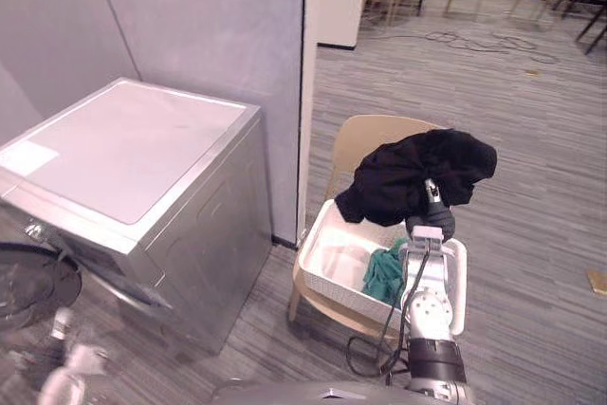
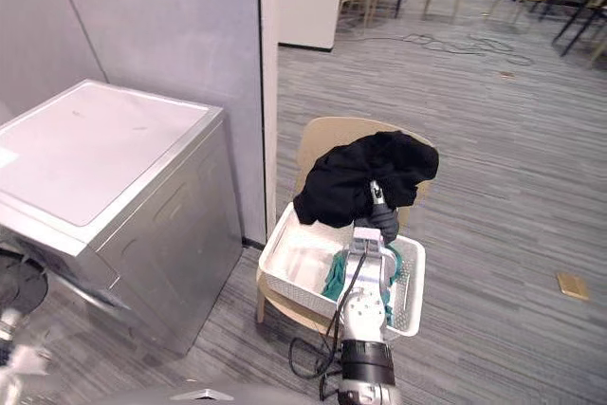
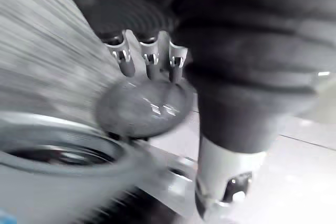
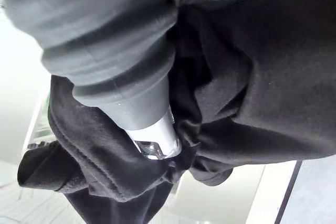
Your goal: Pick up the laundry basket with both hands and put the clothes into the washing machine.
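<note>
Left eye view: you have the right robot hand (image 1: 432,224) grasping the garment (image 1: 417,173) above the basket (image 1: 315,267); the washer (image 1: 133,154) lies well apart to its left.

No legible print anywhere; white label (image 1: 28,156) on washing machine (image 1: 142,139) unreadable

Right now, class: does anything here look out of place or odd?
Yes: the white basket is perched on a chair, and the right hand holds a bunched black garment above it rather than gripping the basket.
</note>
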Motion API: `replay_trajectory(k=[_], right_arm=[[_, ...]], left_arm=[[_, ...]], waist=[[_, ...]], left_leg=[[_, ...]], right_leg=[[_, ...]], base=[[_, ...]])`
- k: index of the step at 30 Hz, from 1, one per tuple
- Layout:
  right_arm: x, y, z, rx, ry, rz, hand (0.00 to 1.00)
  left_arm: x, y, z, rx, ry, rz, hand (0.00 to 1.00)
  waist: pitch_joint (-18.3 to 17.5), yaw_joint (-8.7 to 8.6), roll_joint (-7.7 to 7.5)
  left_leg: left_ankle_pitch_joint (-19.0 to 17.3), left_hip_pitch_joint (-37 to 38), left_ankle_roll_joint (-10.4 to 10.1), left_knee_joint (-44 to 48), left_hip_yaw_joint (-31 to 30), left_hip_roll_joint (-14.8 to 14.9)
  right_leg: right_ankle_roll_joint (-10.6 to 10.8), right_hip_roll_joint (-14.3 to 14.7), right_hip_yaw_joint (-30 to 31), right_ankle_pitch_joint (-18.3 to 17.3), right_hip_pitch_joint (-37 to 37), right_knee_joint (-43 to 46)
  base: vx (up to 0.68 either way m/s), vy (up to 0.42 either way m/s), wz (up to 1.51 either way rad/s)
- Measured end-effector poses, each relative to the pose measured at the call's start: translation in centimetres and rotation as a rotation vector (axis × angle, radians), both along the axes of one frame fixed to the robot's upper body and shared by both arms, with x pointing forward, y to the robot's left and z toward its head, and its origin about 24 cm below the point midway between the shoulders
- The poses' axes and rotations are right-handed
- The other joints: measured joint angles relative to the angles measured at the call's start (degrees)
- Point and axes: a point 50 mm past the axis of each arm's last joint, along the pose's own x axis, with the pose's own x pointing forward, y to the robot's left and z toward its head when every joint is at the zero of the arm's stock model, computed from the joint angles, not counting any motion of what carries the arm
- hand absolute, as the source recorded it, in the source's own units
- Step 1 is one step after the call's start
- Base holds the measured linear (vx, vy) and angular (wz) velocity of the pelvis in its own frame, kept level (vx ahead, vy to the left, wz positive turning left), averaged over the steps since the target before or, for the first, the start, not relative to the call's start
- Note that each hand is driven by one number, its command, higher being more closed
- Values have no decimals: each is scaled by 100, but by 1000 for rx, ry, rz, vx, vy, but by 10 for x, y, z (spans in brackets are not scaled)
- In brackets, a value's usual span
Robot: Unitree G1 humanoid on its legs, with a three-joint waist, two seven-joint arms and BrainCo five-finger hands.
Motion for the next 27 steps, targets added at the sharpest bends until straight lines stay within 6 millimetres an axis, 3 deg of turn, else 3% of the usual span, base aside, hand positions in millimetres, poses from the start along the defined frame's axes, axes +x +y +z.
replay_trajectory(k=[4, 8, 12, 16, 18, 22, 27], right_arm=[[-2, 16, 10, -42, -61, 98, 100], [-2, 31, 13, -97, -86, 198, 100], [-5, 48, 7, -122, -69, 317, 100], [-6, 67, 6, -129, -87, 428, 100], [-7, 78, 6, -147, -98, 498, 100], [-9, 89, 2, -175, -77, 582, 100], [-11, 90, 0, -204, -65, 615, 100]], left_arm=[[26, -9, 70, 262, -162, -49, 0], [44, -21, 106, 417, -241, -129, 0], [75, -54, 127, 514, -331, -358, 0], [108, -91, 130, 531, -403, -644, 0], [130, -120, 119, 494, -398, -838, 0], [154, -165, 90, 404, -321, -1126, 0], [171, -198, 77, 363, -268, -1317, 0]], waist=[[-95, -161, 100], [-103, -270, 123], [-87, -326, 148], [-56, -448, 169], [33, -525, 180], [109, -687, 187], [208, -805, 212]], left_leg=[[-106, 159, -13, 13, 217, 29], [-144, 238, -12, 35, 334, 98], [-151, 336, -24, 31, 459, 106], [-152, 413, -21, 19, 516, 103], [-152, 492, -21, -15, 562, 103], [-157, 508, -13, -28, 662, 104], [-180, 539, -5, -43, 798, 101]], right_leg=[[-48, 55, 242, 38, 30, -94], [-95, 143, 417, 73, 28, -135], [-111, 173, 587, 97, 21, -152], [-98, 178, 674, 106, 27, -165], [-94, 185, 747, 109, 33, -165], [-97, 202, 817, 156, 26, -237], [-91, 214, 930, 222, 12, -336]], base=[[-36, 6, -31], [5, -16, -22], [25, -3, -16], [16, 0, -11], [-6, -4, -14], [-17, 2, -11], [-10, 2, -12]])
